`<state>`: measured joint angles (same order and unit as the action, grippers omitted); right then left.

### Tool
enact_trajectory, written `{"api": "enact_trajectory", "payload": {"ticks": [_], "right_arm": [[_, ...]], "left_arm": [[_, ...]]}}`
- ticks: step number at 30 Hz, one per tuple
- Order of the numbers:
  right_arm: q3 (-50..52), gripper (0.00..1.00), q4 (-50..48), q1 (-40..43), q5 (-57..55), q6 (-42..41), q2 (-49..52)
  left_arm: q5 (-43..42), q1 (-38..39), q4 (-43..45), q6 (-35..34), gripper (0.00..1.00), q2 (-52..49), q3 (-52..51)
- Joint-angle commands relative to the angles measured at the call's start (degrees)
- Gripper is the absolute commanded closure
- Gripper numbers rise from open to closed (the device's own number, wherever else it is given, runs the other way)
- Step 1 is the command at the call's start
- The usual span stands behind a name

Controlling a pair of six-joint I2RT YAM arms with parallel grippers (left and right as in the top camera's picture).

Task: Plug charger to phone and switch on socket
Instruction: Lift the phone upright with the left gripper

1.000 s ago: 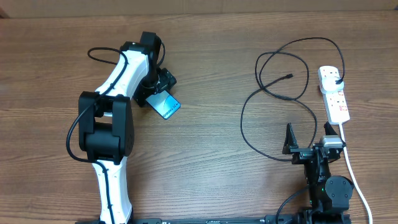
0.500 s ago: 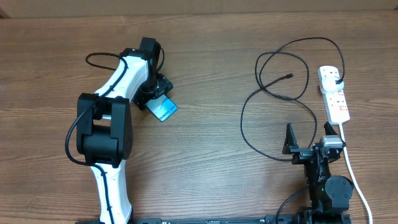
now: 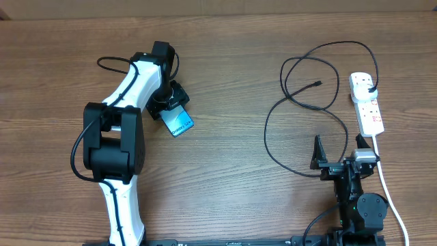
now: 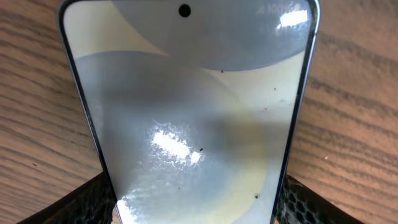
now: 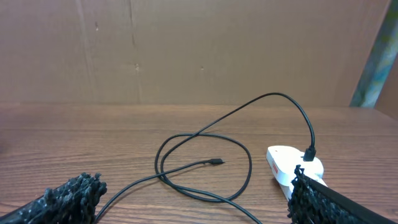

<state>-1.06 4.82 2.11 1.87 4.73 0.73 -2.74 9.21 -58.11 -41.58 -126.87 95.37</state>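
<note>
Left gripper (image 3: 169, 109): clamps one slim cyan-screened phone (image 3: 181, 124), 9 o'clock.
Right gripper (image 3: 337, 152): spread, empty.
Its 12 o'clock: one looped black charger cable (image 3: 265, 133), plugged into one white socket strip (image 3: 367, 104).

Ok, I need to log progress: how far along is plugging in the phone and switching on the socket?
Done: the charger's plug already sits in the power strip. In hand: the left gripper clamps the phone. Left: the connector tip lies loose on the table, far from the phone, and the right gripper is open and empty. Whether the strip is switched on is too small to tell.
</note>
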Motion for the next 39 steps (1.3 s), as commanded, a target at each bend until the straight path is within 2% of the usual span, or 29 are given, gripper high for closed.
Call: {"api": "enact_trajectory", "payload": {"ticks": [1,5,9,14,21,27,39], "right_arm": [[0.63,0.0,-0.13,-0.13,-0.72,0.24,-0.57],[0.61,0.0,-0.13,-0.13,-0.72,0.24,-0.57],[0.61,0.0,-0.13,-0.13,-0.72,0.24,-0.57],[0.63,0.0,-0.15,-0.13,-0.72,0.24,-0.57],[0.61,0.0,-0.13,-0.13,-0.72,0.24,-0.57],[0.63,0.0,-0.13,-0.13,-0.72,0.24,-0.57],[0.61,0.0,-0.13,-0.13,-0.72,0.24,-0.57]], "left_arm": [[-4.85,0.09,-2.99,1.4,0.34,-3.08,1.81],[-5.33,0.07,-10.56,2.34,0.37,-3.08,7.74],[-10.08,0.07,-14.12,5.49,0.38,-3.08,11.78],[-20.41,0.07,-18.49,10.47,0.38,-3.08,15.93],[-39.65,0.07,-22.53,16.59,0.38,-3.08,16.98],[-49.94,0.07,-24.06,19.21,0.38,-3.08,16.98],[-52.5,0.22,-24.57,19.76,0.34,-3.08,16.98]]}}
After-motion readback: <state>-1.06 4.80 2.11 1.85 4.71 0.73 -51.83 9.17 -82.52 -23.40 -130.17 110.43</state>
